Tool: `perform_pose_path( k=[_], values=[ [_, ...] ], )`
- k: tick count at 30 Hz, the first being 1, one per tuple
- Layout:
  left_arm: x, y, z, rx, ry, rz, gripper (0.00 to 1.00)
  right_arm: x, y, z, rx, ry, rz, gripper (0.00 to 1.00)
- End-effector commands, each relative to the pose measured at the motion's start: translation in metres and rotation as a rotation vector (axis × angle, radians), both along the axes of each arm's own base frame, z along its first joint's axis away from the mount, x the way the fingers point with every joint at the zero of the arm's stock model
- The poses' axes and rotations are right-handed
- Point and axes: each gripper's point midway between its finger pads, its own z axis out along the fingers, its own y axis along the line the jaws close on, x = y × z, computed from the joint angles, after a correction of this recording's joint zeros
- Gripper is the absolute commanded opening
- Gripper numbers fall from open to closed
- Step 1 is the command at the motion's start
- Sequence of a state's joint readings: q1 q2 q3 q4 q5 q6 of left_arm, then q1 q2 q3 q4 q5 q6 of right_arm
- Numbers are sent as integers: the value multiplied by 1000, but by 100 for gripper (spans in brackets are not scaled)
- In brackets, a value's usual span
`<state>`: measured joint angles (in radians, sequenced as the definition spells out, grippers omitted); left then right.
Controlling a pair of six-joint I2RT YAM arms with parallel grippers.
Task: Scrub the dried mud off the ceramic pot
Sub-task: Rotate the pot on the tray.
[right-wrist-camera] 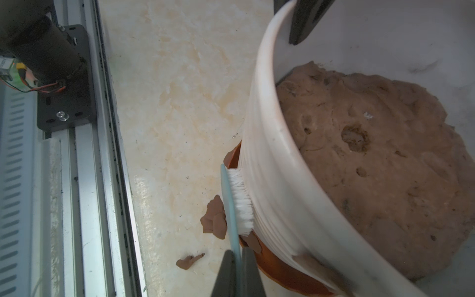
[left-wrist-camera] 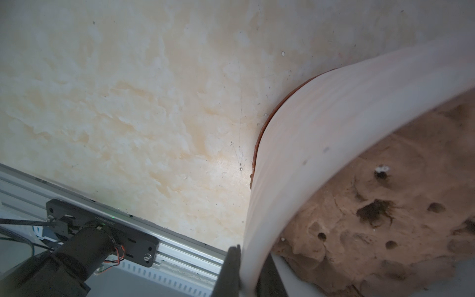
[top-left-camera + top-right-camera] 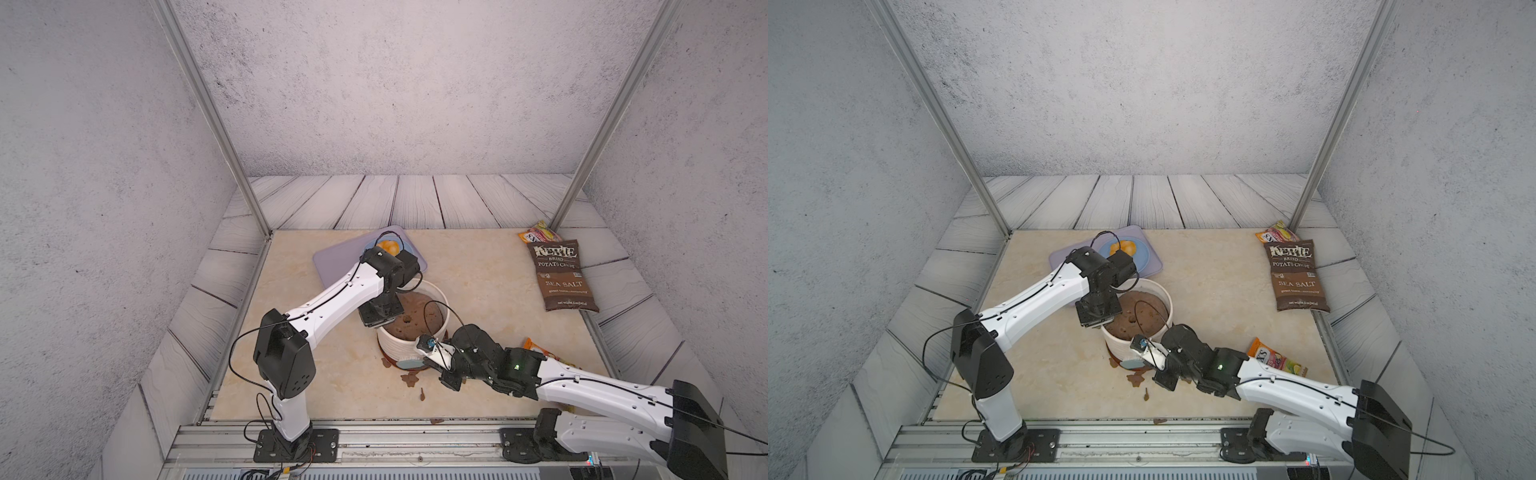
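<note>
The cream ribbed ceramic pot (image 3: 398, 345) (image 3: 1120, 347) stands on a rust-brown saucer (image 1: 282, 272) and holds a brown soil mound (image 3: 415, 316). My left gripper (image 2: 248, 275) (image 3: 380, 322) is shut on the pot's rim (image 2: 334, 128) at its left side. My right gripper (image 1: 238, 270) (image 3: 432, 365) is shut on a teal brush (image 1: 240, 203) (image 3: 409, 364). The brush's white bristles press against the pot's lower front wall. Dried mud flakes (image 1: 214, 218) (image 3: 409, 379) lie on the table beside the brush. One brown patch (image 1: 308, 259) clings to the wall near the saucer.
A Kettle chips bag (image 3: 563, 276) and a snack packet (image 3: 540, 235) lie at the back right. Another orange packet (image 3: 1277, 357) lies beside the right arm. A purple tray (image 3: 332, 262) with a blue plate sits behind the pot. The metal rail (image 3: 374, 436) runs along the front.
</note>
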<state>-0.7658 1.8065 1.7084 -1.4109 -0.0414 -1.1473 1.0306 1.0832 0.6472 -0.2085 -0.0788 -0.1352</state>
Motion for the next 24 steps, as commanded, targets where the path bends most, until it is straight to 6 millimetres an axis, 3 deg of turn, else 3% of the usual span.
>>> perform_pose_path(
  k=[1,17,24],
  values=[
    [2,3,-11,51,25,-92,0,19,-17,-6,-89,-46,-104,0],
    [20,15,-13,76,23,-207,0,-9,-37,-14,-250,-9,-29,0],
    [25,12,-18,64,29,-247,0,-35,-31,-1,-218,36,76,0]
  ],
)
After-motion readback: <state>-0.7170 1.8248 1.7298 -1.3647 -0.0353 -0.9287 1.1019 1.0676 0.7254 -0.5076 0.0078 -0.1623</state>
